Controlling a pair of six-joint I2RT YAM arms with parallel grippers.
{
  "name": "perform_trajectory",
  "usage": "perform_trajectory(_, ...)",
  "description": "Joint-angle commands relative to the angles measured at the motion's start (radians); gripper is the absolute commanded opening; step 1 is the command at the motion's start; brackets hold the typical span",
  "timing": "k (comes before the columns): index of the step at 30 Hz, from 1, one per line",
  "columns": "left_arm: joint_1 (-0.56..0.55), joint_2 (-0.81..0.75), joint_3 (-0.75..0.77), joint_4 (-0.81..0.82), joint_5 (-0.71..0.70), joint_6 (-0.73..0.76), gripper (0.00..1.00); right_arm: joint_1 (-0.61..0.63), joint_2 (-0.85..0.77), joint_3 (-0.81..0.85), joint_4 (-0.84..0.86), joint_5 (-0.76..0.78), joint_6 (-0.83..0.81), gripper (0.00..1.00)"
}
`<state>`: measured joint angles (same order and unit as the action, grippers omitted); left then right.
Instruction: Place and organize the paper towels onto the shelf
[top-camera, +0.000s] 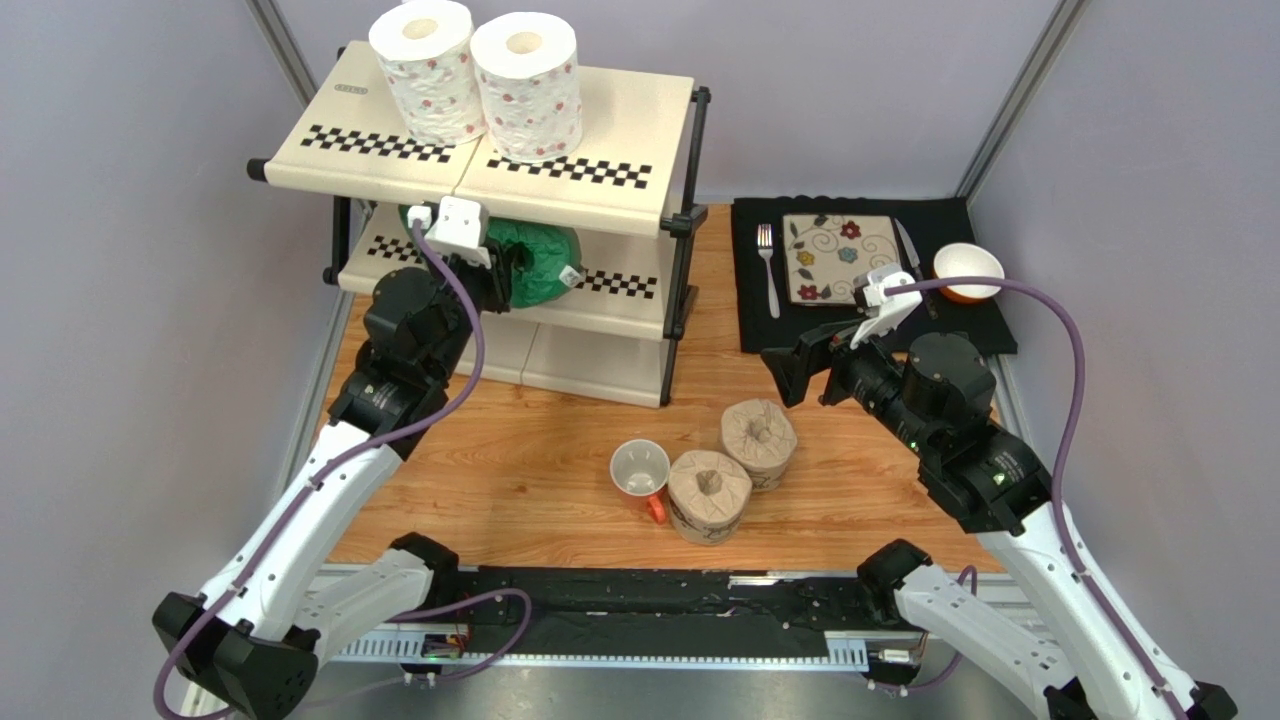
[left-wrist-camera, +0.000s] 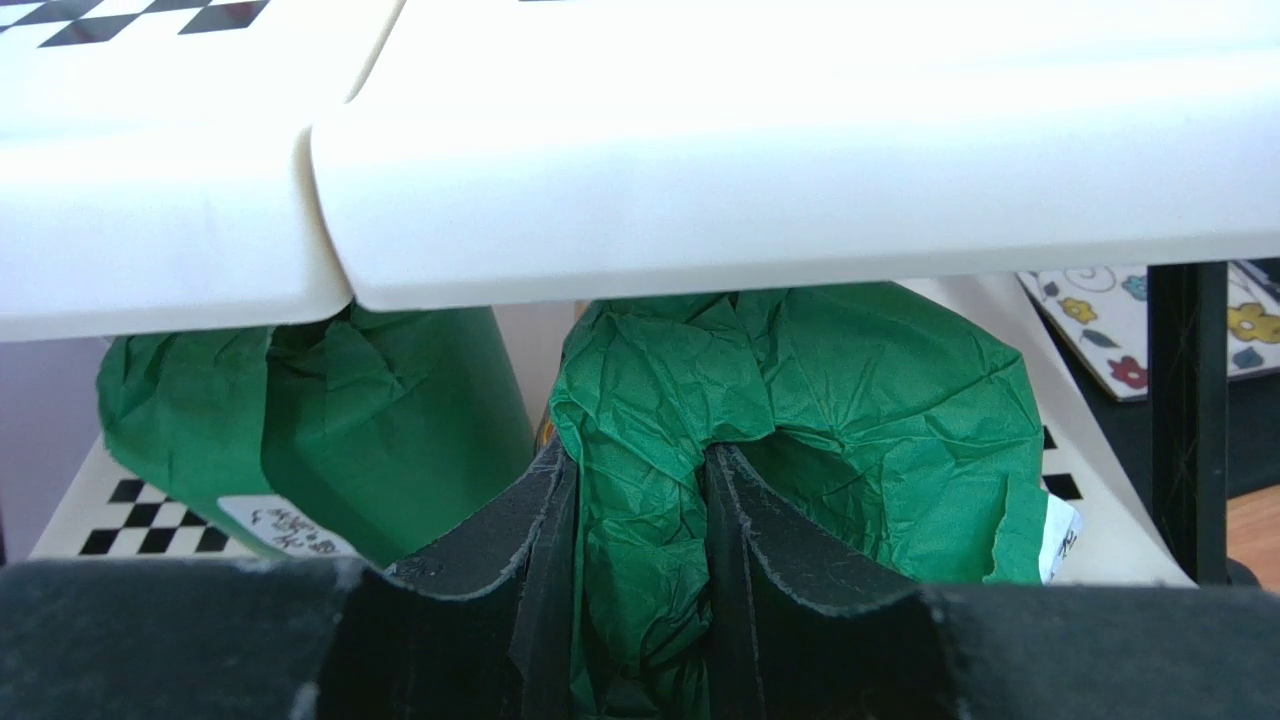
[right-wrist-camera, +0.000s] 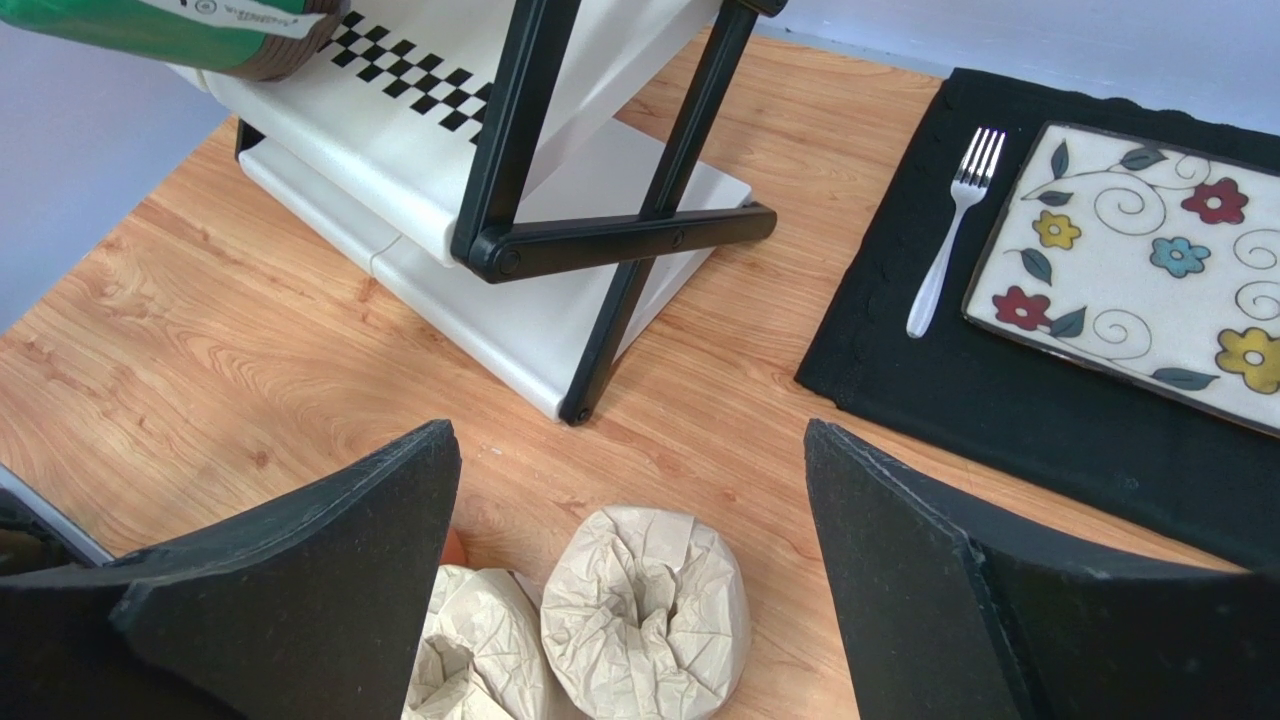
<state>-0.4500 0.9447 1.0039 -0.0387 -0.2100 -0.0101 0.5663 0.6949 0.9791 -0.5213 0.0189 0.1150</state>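
Left tool (left-wrist-camera: 639, 495) pinched tight on crumpled top of green roll (left-wrist-camera: 887, 405). Roll sits just ahead of tool, inside shelf (top-camera: 601, 150) middle tier, second green roll (left-wrist-camera: 346, 420) to tool's left.
Step, likely: seating green pair.
Next: let go, back out clear of top tier.
Right tool (right-wrist-camera: 631, 435) wide open, empty, tan rolls (right-wrist-camera: 646, 608) just below.

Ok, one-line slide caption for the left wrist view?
The left hand pinches the wrapper of a green roll, beside a second green roll, under the shelf top tier.
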Motion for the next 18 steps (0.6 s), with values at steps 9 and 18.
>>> perform_trajectory(9, 0.051, 0.042, -0.007, 0.232, 0.092, -0.044, 0.23, 0.003, -0.008, 0.044, -0.017, 0.030, -0.031, 0.90)
perform_trajectory(18, 0.060, 0.060, -0.040, 0.234, 0.087, -0.041, 0.25, 0.003, -0.017, 0.035, -0.022, 0.038, -0.031, 0.90)
